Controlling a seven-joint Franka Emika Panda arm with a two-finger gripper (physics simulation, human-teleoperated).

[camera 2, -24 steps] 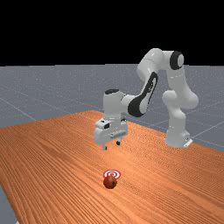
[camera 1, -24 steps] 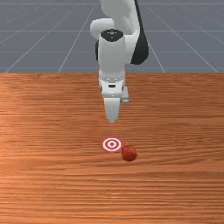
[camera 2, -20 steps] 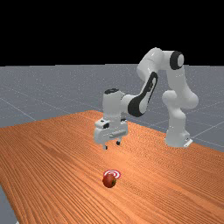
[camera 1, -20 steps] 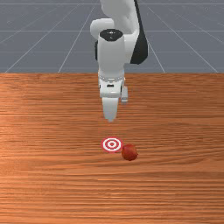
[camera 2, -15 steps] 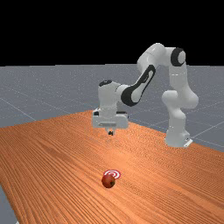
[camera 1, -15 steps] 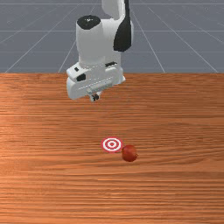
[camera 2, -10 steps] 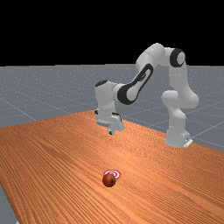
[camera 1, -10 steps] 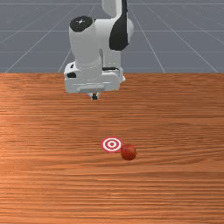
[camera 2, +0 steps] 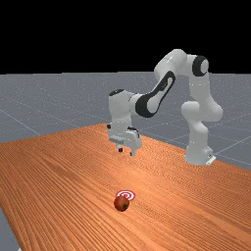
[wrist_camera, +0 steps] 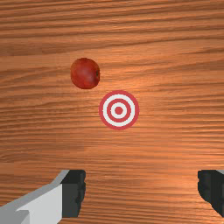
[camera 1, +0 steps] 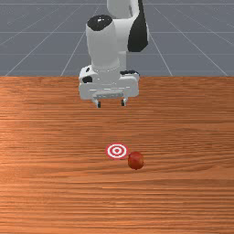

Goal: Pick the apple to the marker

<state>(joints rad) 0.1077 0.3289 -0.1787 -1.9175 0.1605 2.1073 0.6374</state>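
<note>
apple [camera 1: 135, 161] is round and smooth-skinned, deep red with paler mottling, and sits on the table [camera 1: 50, 183], off the marker [camera 1: 117, 151] but near its rim; the wrist view has a narrow strip of wood between the two. the table is orange-brown wood with long, streaky grain and a soft sheen. the marker is a flat disc of red and white rings around a red centre.

in the wrist view the apple has a small dark dimple in its side, so it lies tipped over rather than upright. that dimple faces the far view's right. its shape is close to a ball, and the core line seems to run roughly along the grain, though i can't tell stem end from base.

the gripper [camera 1: 110, 104] hangs well above the table, and its fingers [wrist_camera: 73, 192] stand wide apart with nothing between them. they are pale grey with dark, blocky, notched tips. the arm [camera 1: 103, 48] is smooth, rounded white casing with glossy black parts.
</note>
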